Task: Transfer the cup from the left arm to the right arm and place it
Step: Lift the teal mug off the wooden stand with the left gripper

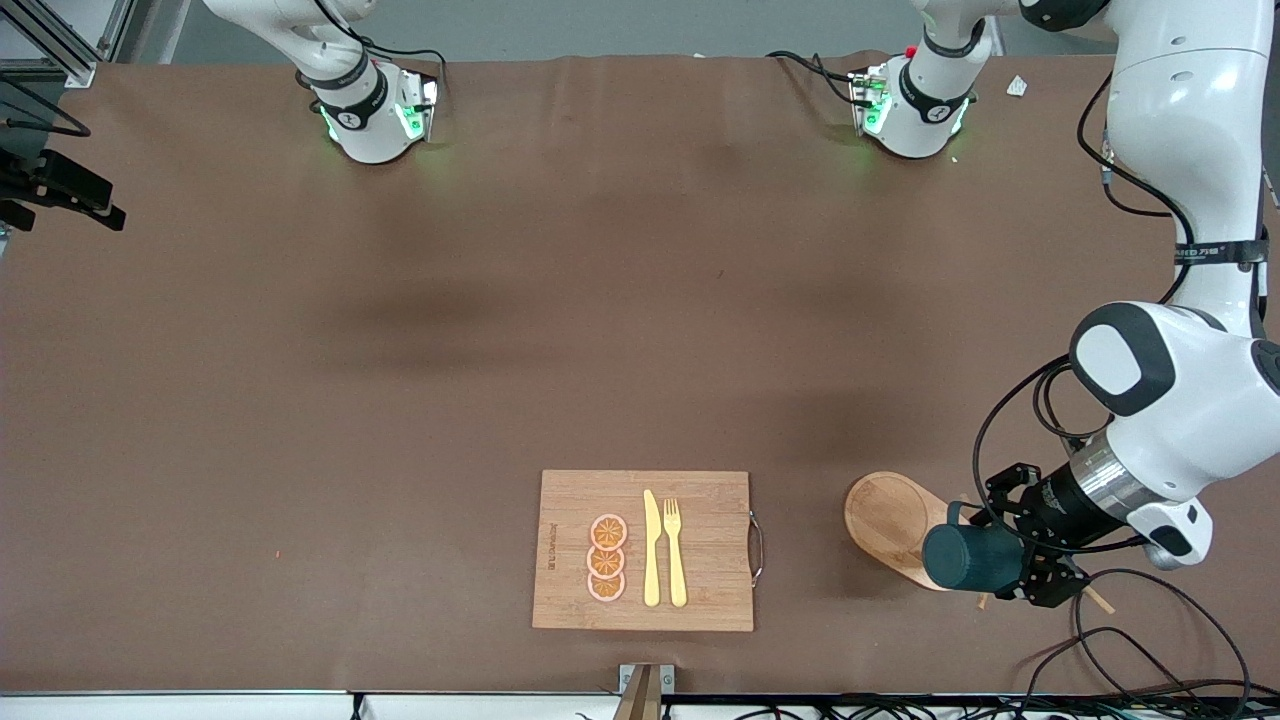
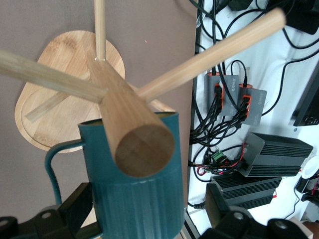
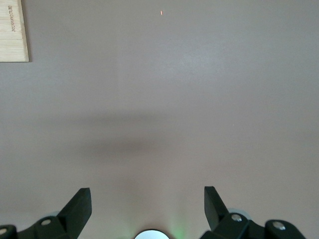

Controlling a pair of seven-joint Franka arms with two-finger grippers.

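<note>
The dark teal cup [image 1: 968, 557] hangs at the wooden peg rack [image 1: 890, 518], near the left arm's end of the table. In the left wrist view the cup [image 2: 134, 199] sits beside the rack's post [image 2: 132, 134], its handle [image 2: 51, 164] sticking out sideways. My left gripper [image 1: 1008, 552] is open, with one finger on each side of the cup's body and a small gap at one finger [image 2: 219, 206]. My right gripper [image 3: 148, 195] is open and empty over bare brown table. It is at the left edge of the front view.
A wooden cutting board [image 1: 710, 600] lies near the table's front edge, carrying three orange slices [image 1: 607, 558], a yellow knife [image 1: 651, 550] and a fork [image 1: 675, 550]. Cables [image 1: 1130, 640] trail by the left arm, close to the table edge.
</note>
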